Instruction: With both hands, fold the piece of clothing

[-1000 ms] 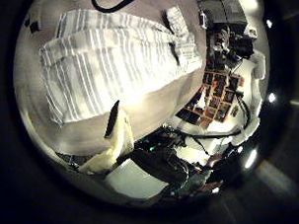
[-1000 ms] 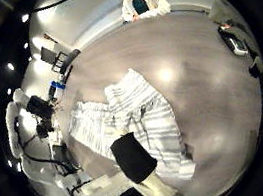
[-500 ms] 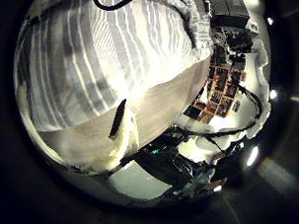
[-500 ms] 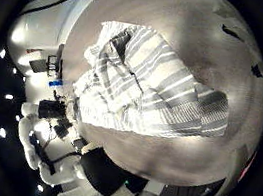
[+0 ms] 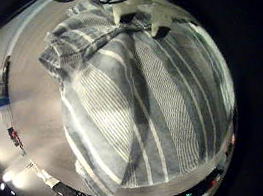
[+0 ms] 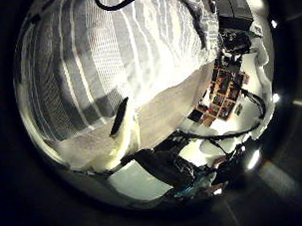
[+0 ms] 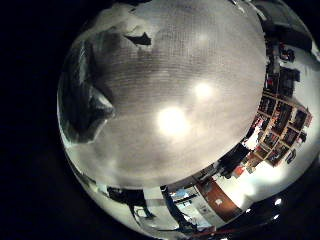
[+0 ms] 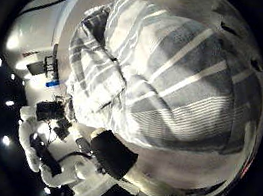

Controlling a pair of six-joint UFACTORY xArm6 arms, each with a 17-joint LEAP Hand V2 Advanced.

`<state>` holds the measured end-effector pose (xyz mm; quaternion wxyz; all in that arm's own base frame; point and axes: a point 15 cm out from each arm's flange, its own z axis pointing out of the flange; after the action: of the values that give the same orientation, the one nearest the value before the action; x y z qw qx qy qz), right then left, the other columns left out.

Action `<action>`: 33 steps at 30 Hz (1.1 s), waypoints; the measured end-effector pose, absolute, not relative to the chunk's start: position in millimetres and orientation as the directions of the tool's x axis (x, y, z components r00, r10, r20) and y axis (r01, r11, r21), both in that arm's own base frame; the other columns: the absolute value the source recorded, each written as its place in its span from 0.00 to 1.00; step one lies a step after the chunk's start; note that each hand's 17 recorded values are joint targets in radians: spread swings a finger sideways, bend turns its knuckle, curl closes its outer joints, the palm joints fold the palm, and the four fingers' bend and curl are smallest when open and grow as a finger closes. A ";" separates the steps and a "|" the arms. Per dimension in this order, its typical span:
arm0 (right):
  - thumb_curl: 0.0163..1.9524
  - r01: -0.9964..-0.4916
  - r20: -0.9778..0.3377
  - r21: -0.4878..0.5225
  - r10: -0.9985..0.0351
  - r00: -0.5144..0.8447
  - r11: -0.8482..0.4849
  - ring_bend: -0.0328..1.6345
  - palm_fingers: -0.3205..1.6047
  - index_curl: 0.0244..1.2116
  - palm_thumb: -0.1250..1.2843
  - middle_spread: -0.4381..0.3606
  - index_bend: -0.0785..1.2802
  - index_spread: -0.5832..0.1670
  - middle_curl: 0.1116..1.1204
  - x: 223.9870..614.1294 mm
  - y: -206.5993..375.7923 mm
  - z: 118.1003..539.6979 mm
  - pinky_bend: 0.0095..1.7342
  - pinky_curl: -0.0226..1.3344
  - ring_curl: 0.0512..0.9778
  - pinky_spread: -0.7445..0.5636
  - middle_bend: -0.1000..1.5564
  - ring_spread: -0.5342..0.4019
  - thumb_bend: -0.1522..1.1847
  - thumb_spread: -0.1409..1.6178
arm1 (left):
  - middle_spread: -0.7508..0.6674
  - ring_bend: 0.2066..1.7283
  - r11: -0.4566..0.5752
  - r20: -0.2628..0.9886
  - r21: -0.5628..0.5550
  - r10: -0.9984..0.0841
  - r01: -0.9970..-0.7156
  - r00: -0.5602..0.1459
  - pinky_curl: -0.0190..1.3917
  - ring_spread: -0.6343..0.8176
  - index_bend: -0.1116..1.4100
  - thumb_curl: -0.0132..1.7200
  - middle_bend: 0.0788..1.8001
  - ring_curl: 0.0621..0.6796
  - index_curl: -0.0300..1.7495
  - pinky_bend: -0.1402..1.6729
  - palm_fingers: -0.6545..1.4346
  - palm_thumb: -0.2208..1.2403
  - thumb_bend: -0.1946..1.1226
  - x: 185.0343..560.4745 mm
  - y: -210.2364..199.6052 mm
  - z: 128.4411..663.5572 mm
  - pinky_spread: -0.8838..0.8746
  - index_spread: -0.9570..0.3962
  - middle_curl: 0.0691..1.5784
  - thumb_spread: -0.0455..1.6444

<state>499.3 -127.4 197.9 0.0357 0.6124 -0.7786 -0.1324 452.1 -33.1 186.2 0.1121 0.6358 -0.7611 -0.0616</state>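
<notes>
- A striped piece of clothing is lying spread on the desk, one end bunched into folds and the rest lying flatter.
- In the left little finger side palm view, a hand is resting on the cloth at the bunched end; which hand it is I cannot tell.
- The left hand is hanging close over the cloth, which is filling most of its thumb side view; one finger is reaching in over the fabric, seemingly straight, though the curl of the rest cannot be told.
- The right hand is also close above the clothing; only part of it is showing at the view's edge, so its fingers cannot be judged.
- In the right little finger side view, bare desk is filling the middle, with crumpled cloth lying at one side.
</notes>
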 end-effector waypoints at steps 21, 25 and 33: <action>0.26 -0.937 -0.263 0.246 -0.913 -0.311 0.248 0.83 0.85 0.63 0.78 0.39 0.78 0.39 0.54 498.2 -138.0 196.8 0.70 0.41 0.50 0.34 0.78 0.38 0.26 0.70 | 0.68 0.26 0.189 0.104 0.230 -0.980 -0.955 -0.169 0.27 0.69 0.20 0.20 0.05 0.28 0.26 0.24 0.37 0.42 0.13 451.3 -39.5 188.0 0.75 0.67 0.14 0.72; 0.28 -0.937 -0.269 0.231 -0.908 -0.321 0.263 0.86 0.82 0.65 0.80 0.40 0.82 0.41 0.55 490.5 -159.2 202.7 0.72 0.44 0.52 0.37 0.81 0.39 0.26 0.69 | 0.68 0.26 0.199 0.104 0.227 -0.978 -0.953 -0.180 0.27 0.69 0.20 0.20 0.05 0.28 0.26 0.24 0.37 0.42 0.13 450.6 -44.5 190.4 0.75 0.67 0.14 0.72; 0.33 -0.921 -0.276 0.218 -0.884 -0.377 0.324 0.88 0.80 0.67 0.82 0.42 0.85 0.44 0.55 450.8 -215.3 224.2 0.74 0.47 0.54 0.39 0.84 0.40 0.23 0.69 | 0.68 0.26 0.231 0.108 0.224 -0.971 -0.947 -0.211 0.27 0.69 0.20 0.20 0.05 0.28 0.25 0.24 0.37 0.42 0.13 444.0 -60.0 193.7 0.75 0.67 0.14 0.72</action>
<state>450.8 -215.3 224.2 -0.0531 0.5558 -0.8118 -0.1709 444.0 -60.0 193.7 0.1129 0.6177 -0.7764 -0.0542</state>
